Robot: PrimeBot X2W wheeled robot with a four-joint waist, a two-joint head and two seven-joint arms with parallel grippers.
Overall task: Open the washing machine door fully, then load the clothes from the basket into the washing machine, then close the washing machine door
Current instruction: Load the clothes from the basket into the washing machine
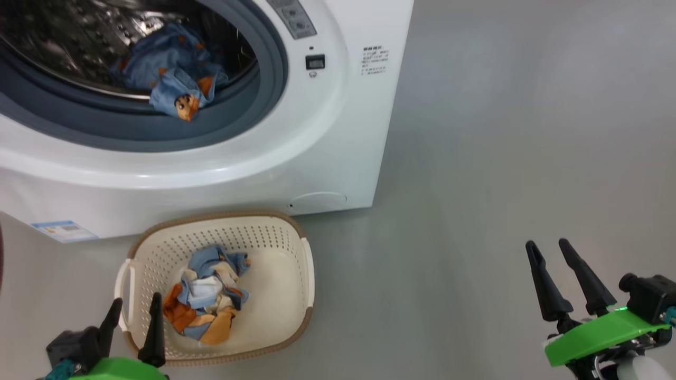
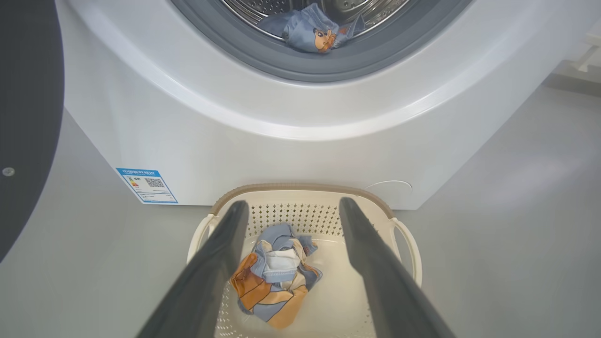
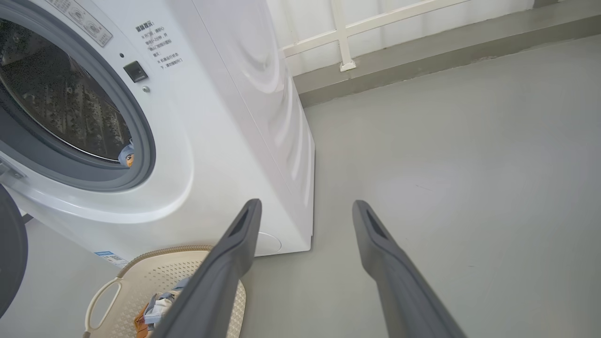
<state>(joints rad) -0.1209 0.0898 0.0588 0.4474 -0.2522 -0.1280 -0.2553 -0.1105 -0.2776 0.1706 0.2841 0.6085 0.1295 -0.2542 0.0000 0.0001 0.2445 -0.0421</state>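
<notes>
Blue-and-orange clothes (image 1: 208, 295) lie bunched in the basket (image 1: 222, 217) just ahead of the wide-spread, empty left gripper (image 1: 136, 299), the right gripper (image 1: 547, 243) equally spread and empty, while one garment (image 1: 182, 97) seemingly drapes the gasket (image 1: 222, 132) of the washing machine (image 1: 338, 132), where the closing door (image 2: 28, 94) could pinch it.

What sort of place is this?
Probably a laundry area, maybe a balcony or test room: a white front-loading washing machine, a basket of clothes on bare grey floor, a white railing behind.
</notes>
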